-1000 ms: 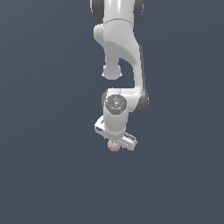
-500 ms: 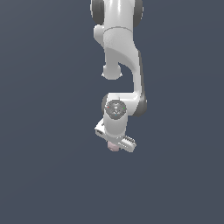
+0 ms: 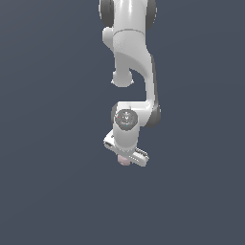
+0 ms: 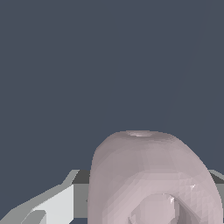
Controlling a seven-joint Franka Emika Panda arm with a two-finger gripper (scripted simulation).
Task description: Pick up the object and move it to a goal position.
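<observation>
The object [image 3: 124,161] is a small pale pink rounded piece, peeking out just under the white hand in the exterior view. It shows at the lower right of the wrist view as a lumpy pink dome with a central dimple [image 4: 151,179]. My gripper [image 3: 125,159] hangs from the white arm in mid-picture and is shut on the object, which still rests on the plain dark surface. One grey-white finger [image 4: 57,203] shows beside the object in the wrist view; the other is mostly hidden behind the pink piece.
The white arm [image 3: 131,72] comes down from the top of the exterior view. Around it there is only uniform dark grey-blue ground.
The arm and hand have shifted slightly downward with the pink object still held between the fingers.
</observation>
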